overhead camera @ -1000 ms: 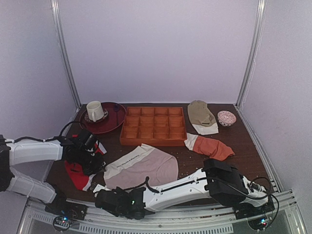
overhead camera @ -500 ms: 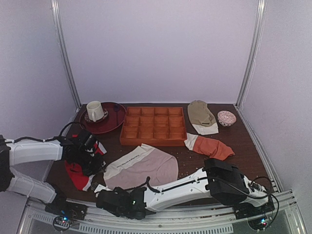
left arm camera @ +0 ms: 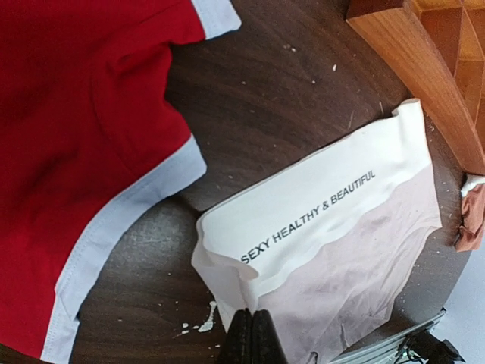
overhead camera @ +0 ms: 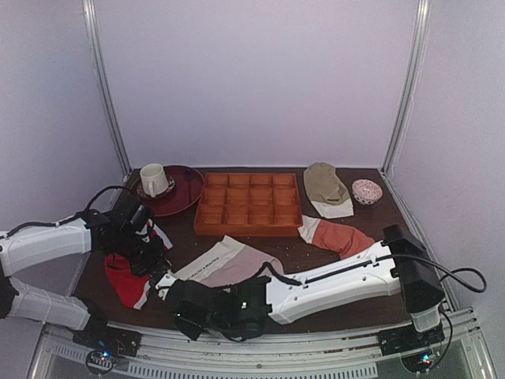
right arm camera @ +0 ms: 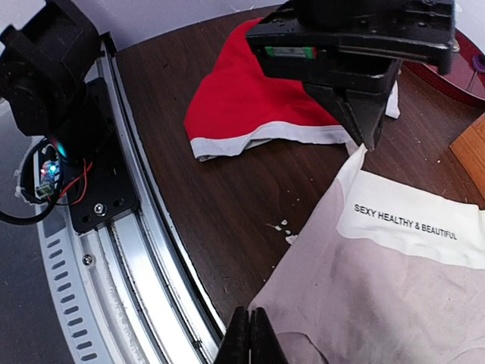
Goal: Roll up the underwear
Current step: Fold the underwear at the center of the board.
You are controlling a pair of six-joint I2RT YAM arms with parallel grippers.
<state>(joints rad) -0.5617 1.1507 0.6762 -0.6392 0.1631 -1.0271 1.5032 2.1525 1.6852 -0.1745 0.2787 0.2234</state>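
The underwear (overhead camera: 230,262) lies on the table (overhead camera: 398,215) at 6 o'clock from the tray (overhead camera: 248,204). Its white waistband faces 10 o'clock with the dark lettering up, and the pinkish cloth runs off toward 4 o'clock, partly under the right arm.

The left gripper (left arm camera: 254,337) has its fingers pressed together on the waistband's near-left corner. In the right wrist view that corner is drawn up into a small peak at the fingertips.

The right gripper (right arm camera: 250,337) is also closed, pinching the pinkish hem at the near edge, close to the table's front rail. The cloth rises in soft folds from that pinch toward the waistband.

A red garment (overhead camera: 125,278) with white trim lies flat at 9 o'clock from the underwear — just beside it, with a strip of bare wood between them. The left arm reaches in above this garment.
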